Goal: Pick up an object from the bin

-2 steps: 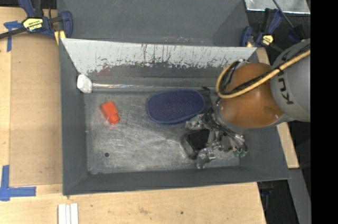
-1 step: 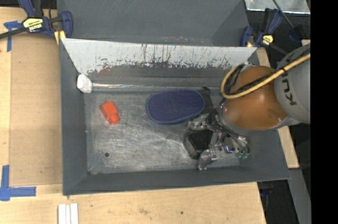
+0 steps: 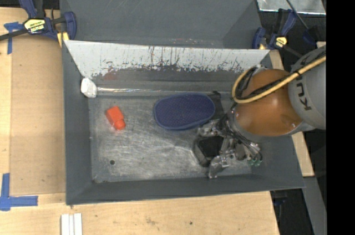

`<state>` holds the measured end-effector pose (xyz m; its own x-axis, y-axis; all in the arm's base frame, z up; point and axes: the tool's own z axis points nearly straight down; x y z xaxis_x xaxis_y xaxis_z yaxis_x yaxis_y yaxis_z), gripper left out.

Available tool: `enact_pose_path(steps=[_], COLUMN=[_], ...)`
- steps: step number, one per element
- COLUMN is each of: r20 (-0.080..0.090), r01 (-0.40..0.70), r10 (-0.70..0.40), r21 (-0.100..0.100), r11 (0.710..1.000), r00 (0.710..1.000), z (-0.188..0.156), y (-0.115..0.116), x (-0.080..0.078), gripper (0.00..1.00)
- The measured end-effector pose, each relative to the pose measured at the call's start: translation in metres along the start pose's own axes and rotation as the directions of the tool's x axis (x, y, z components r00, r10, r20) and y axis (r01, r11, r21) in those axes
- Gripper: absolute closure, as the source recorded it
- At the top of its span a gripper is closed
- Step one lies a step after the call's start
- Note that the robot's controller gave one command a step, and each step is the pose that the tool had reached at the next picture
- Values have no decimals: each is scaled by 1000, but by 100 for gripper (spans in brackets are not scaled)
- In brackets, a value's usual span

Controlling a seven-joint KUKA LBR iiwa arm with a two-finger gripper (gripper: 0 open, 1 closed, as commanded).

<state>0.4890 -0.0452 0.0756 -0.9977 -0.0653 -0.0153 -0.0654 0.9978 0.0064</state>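
Note:
My gripper is low over the bin floor near the front right corner, below the orange cover on the wrist. A dark blue oval thing with a mesh-like top lies flat just up and left of it, close to the gripper but apart from it. Nothing shows in the gripper's grasp.
A small orange block lies on the floor at the left. A white crumpled lump sits in the back left corner against the wall. The arm comes in over the right rim.

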Motion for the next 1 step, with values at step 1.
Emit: enact_pose_path(steps=[1], r20=[-10], r01=[8], r10=[-7], r21=[7], r11=[1000], r00=[1000], z=[-152], y=[3], x=[-8], gripper=[100])
